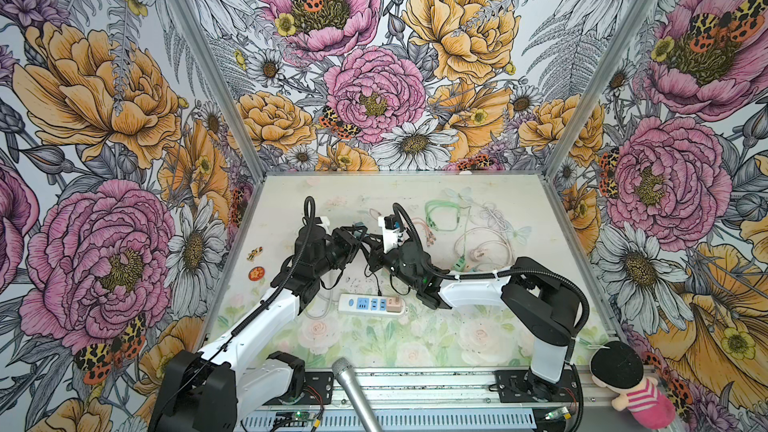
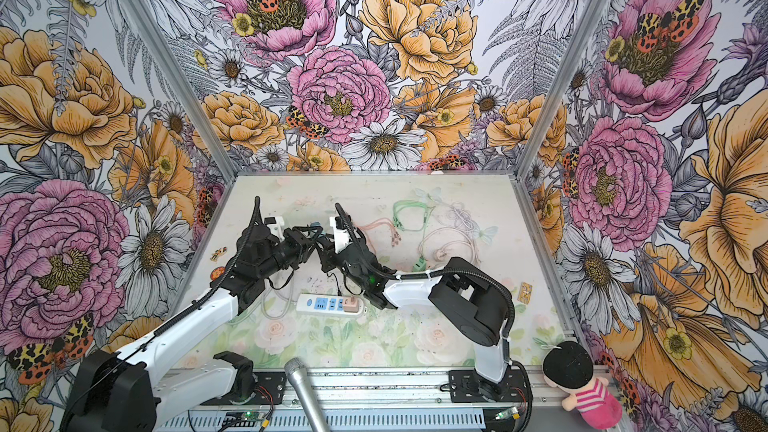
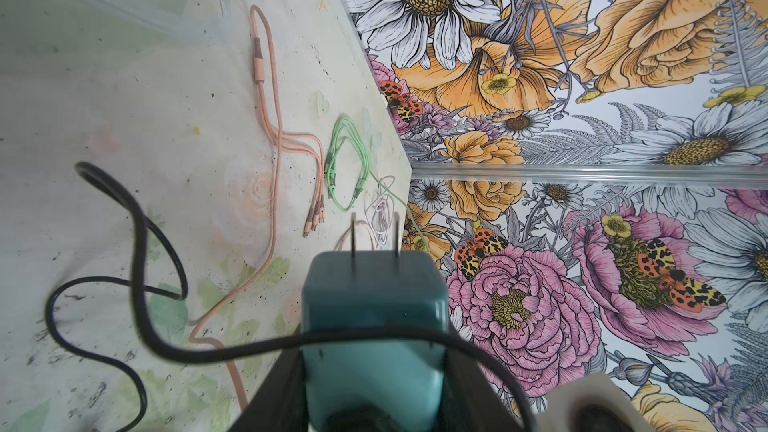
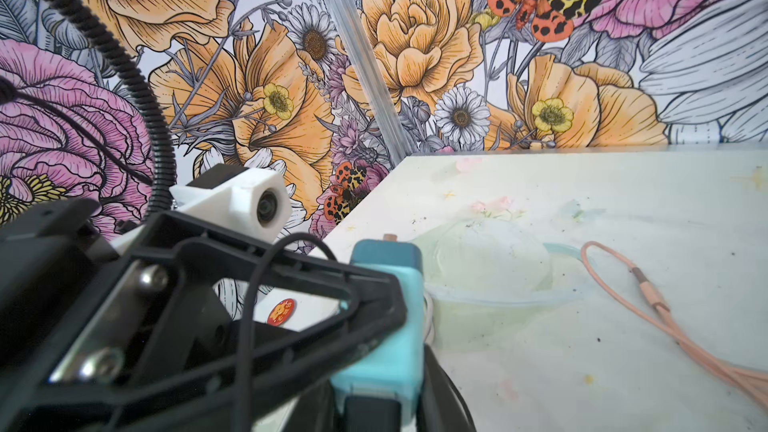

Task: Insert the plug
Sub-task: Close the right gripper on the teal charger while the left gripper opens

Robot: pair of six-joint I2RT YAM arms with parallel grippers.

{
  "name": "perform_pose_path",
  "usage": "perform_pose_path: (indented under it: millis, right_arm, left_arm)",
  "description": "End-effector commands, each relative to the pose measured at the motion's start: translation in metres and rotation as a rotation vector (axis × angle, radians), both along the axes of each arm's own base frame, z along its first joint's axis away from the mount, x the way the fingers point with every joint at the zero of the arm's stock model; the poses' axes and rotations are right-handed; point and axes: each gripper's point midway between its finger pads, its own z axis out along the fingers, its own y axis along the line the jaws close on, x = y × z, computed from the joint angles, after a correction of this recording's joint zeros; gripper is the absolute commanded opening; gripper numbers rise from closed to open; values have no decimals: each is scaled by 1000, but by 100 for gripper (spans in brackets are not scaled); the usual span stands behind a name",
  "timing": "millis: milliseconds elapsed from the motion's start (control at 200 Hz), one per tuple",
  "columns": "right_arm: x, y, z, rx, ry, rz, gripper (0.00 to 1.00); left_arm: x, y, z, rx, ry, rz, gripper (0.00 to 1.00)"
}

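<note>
The plug (image 3: 374, 305) is a teal block with two metal prongs (image 3: 353, 238) pointing away from the left wrist camera. A black cable (image 3: 137, 243) runs from it. My left gripper (image 3: 374, 351) is shut on its sides. It hangs above the middle of the table, a teal spot in both top views (image 1: 360, 227) (image 2: 314, 226). My right gripper (image 4: 374, 401) meets it from the other side, its fingers closed against the teal body (image 4: 386, 338). The white power strip (image 1: 372, 304) (image 2: 330, 304) lies nearer the front, with a pink adapter (image 1: 395, 304) in its right end.
Pink cable (image 1: 428, 234), green cable (image 1: 442, 214) and white cable (image 1: 494, 218) lie loose at the back right. A round orange sticker (image 1: 256, 273) sits on the left. A microphone (image 1: 353, 384) and a doll (image 1: 631, 384) stand by the front rail.
</note>
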Motion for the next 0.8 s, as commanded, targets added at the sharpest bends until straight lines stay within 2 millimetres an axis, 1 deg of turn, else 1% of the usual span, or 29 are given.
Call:
perform_pose_path:
  millis: [0,85,115,175,200,225,255,290,370,375,435,505,565,635,726,796]
  right_arm:
    - [12,-2,7,-9,16,-31,0]
    - [11,-5,8,-64,20,-11,0]
    - [10,-5,8,-90,25,12,0]
    - [11,-9,7,-142,50,56,0]
    - [11,-12,8,-160,56,69,0]
    - [11,-16,8,-183,67,76,0]
    - [11,-23,9,-208,72,81,0]
    - [10,-28,11,-237,78,97,0]
    - [6,-38,15,-303,121,138,0]
    - [6,-38,18,-302,119,141,0]
    - [-3,-42,16,-367,170,190,0]
    - [-12,-42,17,-411,228,239,0]
    - [-18,-41,17,-423,279,270,0]
    - [-20,-44,18,-429,318,274,0]
    - [-15,-49,22,-451,341,256,0]
    - [-13,-49,25,-466,354,262,0]
  left_arm:
    - [-7,-11,14,-27,-47,-65,17]
    - [-7,-4,10,18,-35,-75,22]
    - [-7,-3,9,36,-29,-90,27]
    - [-8,0,5,82,-15,-120,45]
    - [-9,2,2,106,-5,-129,50]
    - [-10,4,-1,132,5,-133,55]
    - [-11,8,-3,163,8,-133,58]
    - [-12,13,-6,209,14,-131,59]
    - [-10,31,-11,292,17,-80,59]
    - [-10,33,-11,295,17,-75,59]
    - [-5,43,-13,301,11,-45,59]
    - [4,52,-11,295,-3,-31,59]
    - [10,54,-9,304,-17,-38,59]
    - [12,54,-9,352,-24,-71,59]
    - [6,54,-11,416,-32,-121,59]
    - [-1,52,-12,453,-51,-163,59]
